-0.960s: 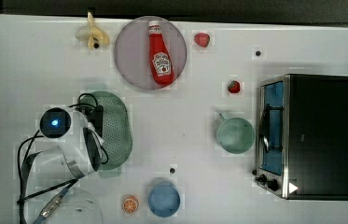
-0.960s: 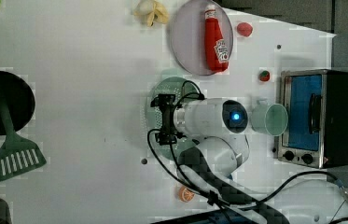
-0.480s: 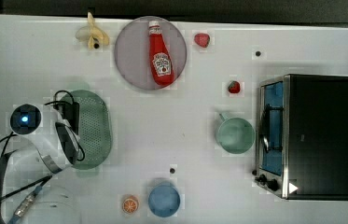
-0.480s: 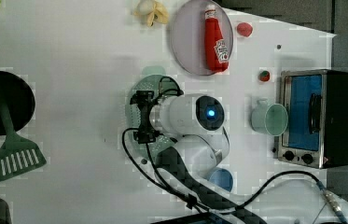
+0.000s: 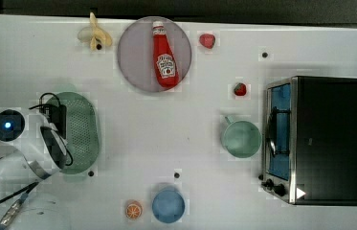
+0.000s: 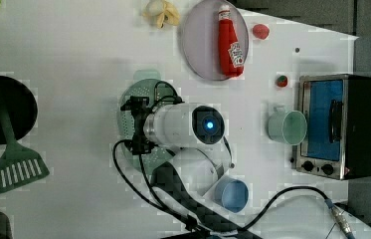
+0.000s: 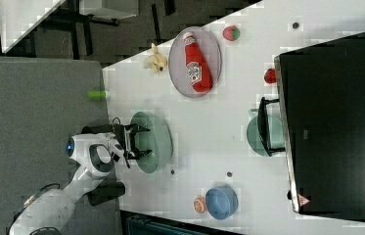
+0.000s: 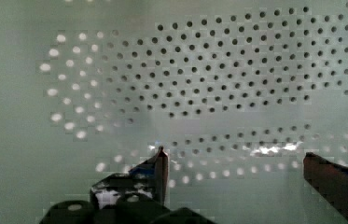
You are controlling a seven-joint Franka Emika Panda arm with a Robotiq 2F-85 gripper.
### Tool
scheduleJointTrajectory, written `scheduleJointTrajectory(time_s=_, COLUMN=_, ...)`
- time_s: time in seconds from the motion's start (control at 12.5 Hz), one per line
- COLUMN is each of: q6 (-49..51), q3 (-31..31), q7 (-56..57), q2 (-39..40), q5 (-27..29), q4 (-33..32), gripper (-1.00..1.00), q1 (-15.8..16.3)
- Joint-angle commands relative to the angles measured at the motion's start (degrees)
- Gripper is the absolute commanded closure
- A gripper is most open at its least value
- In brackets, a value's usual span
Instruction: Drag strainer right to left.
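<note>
white table (image 5: 133, 134): gripper (image 8: 234, 172) fingers wide inside strainer (image 5: 83, 129); ketchup (image 5: 164, 55) on plate (image 5: 130, 55).

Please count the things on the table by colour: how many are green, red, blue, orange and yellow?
Green: 4, strainer, mug, spatula, item at far left corner
Red: 3, ketchup, two small fruits
Blue: 1, bowl
Orange: 1, orange slice
Yellow: 1, banana
Total: 10
</note>
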State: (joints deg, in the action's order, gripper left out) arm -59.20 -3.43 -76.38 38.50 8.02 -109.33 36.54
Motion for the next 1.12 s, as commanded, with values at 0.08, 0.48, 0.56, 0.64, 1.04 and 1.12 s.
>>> scheduleJointTrajectory(time_s=0.08, q6=0.69, q3=-0.13, q7=-3.16, q2=0.85, q5=1.86, q4=1.30, gripper=-1.00, q1=1.03)
scheduleJointTrajectory(time_s=0.48, q6=0.47, q3=-0.19, q7=-3.66, q2=2.47, q5=3.02, q4=3.95, gripper=-1.00, q1=2.33)
scheduleJointTrajectory(time_s=0.56, q6=0.44, q3=-0.18, q7=-3.64, q2=2.83, q5=3.02, q4=4.45, gripper=-1.00, q1=2.43)
scheduleJointTrajectory(time_s=0.64, q6=0.54, q3=-0.03, q7=-3.66, q2=2.76, q5=2.98, q4=4.65, gripper=-1.00, q1=2.49)
scheduleJointTrajectory(time_s=1.04, q6=10.73, q3=3.77, q7=7.62, q2=-4.68, q5=2.59, q4=4.36, gripper=-1.00, q1=2.42)
scheduleJointTrajectory(time_s=1.12, q6=14.65, q3=5.34, q7=11.20, q2=-7.53, q5=2.56, q4=4.30, gripper=-1.00, q1=2.38)
